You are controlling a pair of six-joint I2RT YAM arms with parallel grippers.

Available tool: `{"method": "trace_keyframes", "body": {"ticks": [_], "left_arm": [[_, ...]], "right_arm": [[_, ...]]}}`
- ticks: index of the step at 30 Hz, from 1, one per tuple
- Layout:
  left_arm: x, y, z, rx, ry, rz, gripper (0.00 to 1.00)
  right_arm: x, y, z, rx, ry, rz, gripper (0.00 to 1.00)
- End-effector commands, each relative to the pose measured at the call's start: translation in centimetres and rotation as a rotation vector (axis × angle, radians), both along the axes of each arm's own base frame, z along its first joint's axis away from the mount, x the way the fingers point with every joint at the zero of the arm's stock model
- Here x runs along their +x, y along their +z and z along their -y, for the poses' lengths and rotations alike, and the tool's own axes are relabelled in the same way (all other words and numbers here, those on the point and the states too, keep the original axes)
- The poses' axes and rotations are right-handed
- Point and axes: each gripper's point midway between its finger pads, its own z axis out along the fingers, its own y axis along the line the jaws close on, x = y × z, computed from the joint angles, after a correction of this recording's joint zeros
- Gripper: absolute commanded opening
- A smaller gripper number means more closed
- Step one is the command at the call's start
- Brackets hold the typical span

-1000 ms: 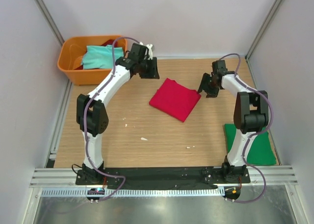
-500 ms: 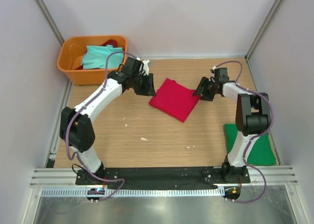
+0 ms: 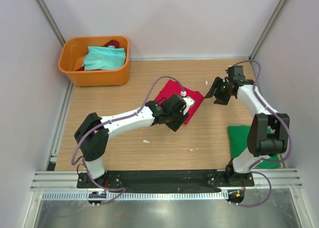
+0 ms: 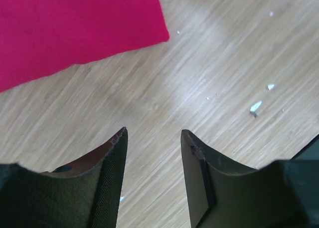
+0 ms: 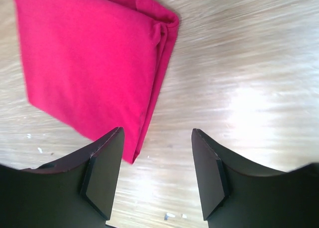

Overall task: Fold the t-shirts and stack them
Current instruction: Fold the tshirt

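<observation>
A folded red t-shirt (image 3: 168, 94) lies in the middle of the wooden table. My left gripper (image 3: 175, 121) is open and empty, low over the shirt's near edge; in the left wrist view the gripper (image 4: 152, 138) is over bare wood, with the shirt (image 4: 75, 28) at the upper left. My right gripper (image 3: 217, 92) is open and empty, just right of the shirt's right corner; in the right wrist view the gripper (image 5: 157, 138) has the shirt (image 5: 89, 63) ahead on the left. A folded green t-shirt (image 3: 245, 139) lies at the near right, partly behind the right arm.
An orange bin (image 3: 70, 68) at the back left holds a teal t-shirt (image 3: 103, 57) and some red cloth. Small white scraps (image 3: 146, 141) lie on the wood. Grey walls enclose the table on three sides.
My left arm has swung from the back near the bin down to the red shirt's near edge. My right gripper has risen a little, still near the shirt's corner.
</observation>
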Motion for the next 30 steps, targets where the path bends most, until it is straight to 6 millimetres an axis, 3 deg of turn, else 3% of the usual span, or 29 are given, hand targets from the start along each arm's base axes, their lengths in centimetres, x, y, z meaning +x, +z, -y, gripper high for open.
{"method": "trace_keyframes", "body": {"ticks": [1, 2, 5, 6, 7, 8, 9, 10, 11, 13, 14, 17, 19, 22, 28, 29, 30], "left_arm": [[2.9, 2.9, 1.1, -0.169, 0.191, -0.054, 0.48], [2.5, 3.3, 1.8, -0.245, 0.320, -0.155, 0.48], [0.6, 3.6, 4.2, -0.416, 0.433, -0.476, 0.50], [0.5, 3.6, 4.6, -0.471, 0.554, -0.607, 0.51], [0.7, 3.4, 5.3, -0.516, 0.600, -0.674, 0.53], [-0.4, 1.8, 4.9, -0.514, 0.656, -0.783, 0.53], [0.0, 1.8, 5.1, -0.582, 0.832, -0.915, 0.52], [1.0, 3.6, 6.3, -0.741, 0.830, -0.939, 0.52], [1.2, 1.3, 5.2, -0.787, 0.965, -0.953, 0.53], [1.6, 1.6, 5.5, -0.916, 1.127, -0.996, 0.57], [1.4, 0.7, 5.1, -0.931, 1.200, -0.973, 0.58], [2.4, 0.7, 4.5, -1.033, 1.317, -0.962, 0.59], [4.2, 0.4, 3.4, -1.120, 1.396, -0.882, 0.59], [5.5, 0.2, 3.3, -1.170, 1.427, -0.839, 0.61], [6.2, -3.5, 2.5, -1.170, 1.545, -0.821, 0.62], [6.3, -3.8, 2.5, -1.174, 1.553, -0.815, 0.62], [6.4, -4.0, 2.5, -1.172, 1.559, -0.813, 0.62]], "right_arm": [[-1.8, 2.4, 1.4, -0.016, -0.035, 0.014, 0.62], [-2.2, 3.3, 1.3, -0.003, -0.043, 0.029, 0.63], [-2.7, 3.9, 0.8, 0.029, -0.045, 0.048, 0.63], [-2.8, 4.5, 0.7, 0.034, -0.052, 0.067, 0.63], [-3.1, 4.2, 0.7, 0.036, -0.055, 0.062, 0.63], [-3.0, 4.5, 0.7, 0.037, -0.055, 0.081, 0.63], [-3.1, 4.8, 0.7, 0.040, -0.058, 0.094, 0.63], [-3.2, 4.6, 0.6, 0.044, -0.057, 0.093, 0.63], [-3.2, 4.7, 0.5, 0.046, -0.055, 0.106, 0.63], [-3.4, 5.0, 0.4, 0.058, -0.061, 0.122, 0.63], [-3.3, 5.2, 0.3, 0.062, -0.061, 0.138, 0.63], [-3.8, 5.8, 0.2, 0.071, -0.061, 0.168, 0.63], [-4.5, 5.9, 0.2, 0.066, -0.054, 0.174, 0.64], [-5.2, 5.6, 0.2, 0.062, -0.055, 0.172, 0.64], [-5.8, 5.0, 0.4, 0.048, -0.054, 0.159, 0.65], [-5.7, 5.0, 0.4, 0.046, -0.053, 0.159, 0.99], [-5.6, 5.1, 0.4, 0.049, -0.051, 0.158, 1.00]]}}
